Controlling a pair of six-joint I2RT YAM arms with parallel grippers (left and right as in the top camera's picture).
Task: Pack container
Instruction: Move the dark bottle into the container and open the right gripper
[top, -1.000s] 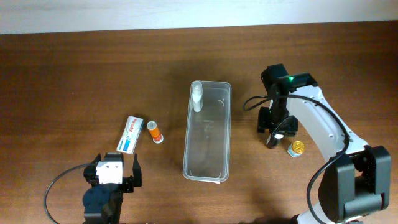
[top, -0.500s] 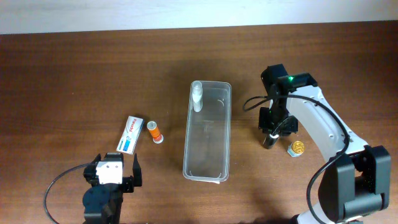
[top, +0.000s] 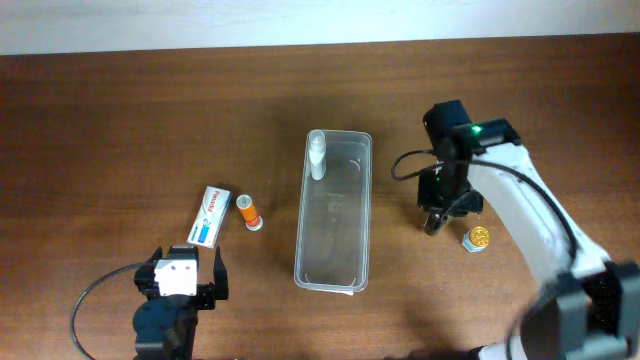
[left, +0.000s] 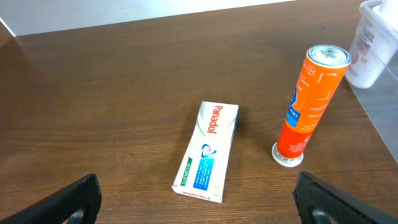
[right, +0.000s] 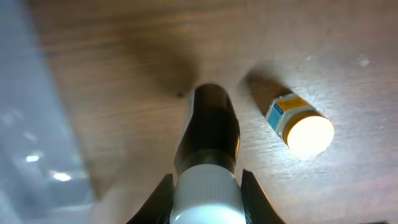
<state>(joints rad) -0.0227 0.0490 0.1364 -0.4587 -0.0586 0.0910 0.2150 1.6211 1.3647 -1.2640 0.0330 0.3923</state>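
The clear plastic container (top: 335, 210) lies lengthwise at the table's middle, with a white bottle (top: 317, 155) at its far end. My right gripper (top: 437, 218) is shut on a dark bottle with a white cap (right: 208, 146), held just right of the container, whose blurred wall shows in the right wrist view (right: 37, 124). A small yellow-capped bottle (top: 476, 238) lies beside it on the table and shows in the right wrist view (right: 298, 127). My left gripper (top: 180, 285) is open and empty near the front left edge, just short of a Panadol box (left: 208, 152) and an orange tube (left: 311, 102).
The Panadol box (top: 212, 215) and the orange tube (top: 248, 211) sit left of the container. The white bottle in the container shows at the right edge of the left wrist view (left: 373, 43). Bare wood lies between the box and the left gripper.
My right gripper has lifted the dark bottle slightly and shifted it a little towards the container. The left arm has not moved.
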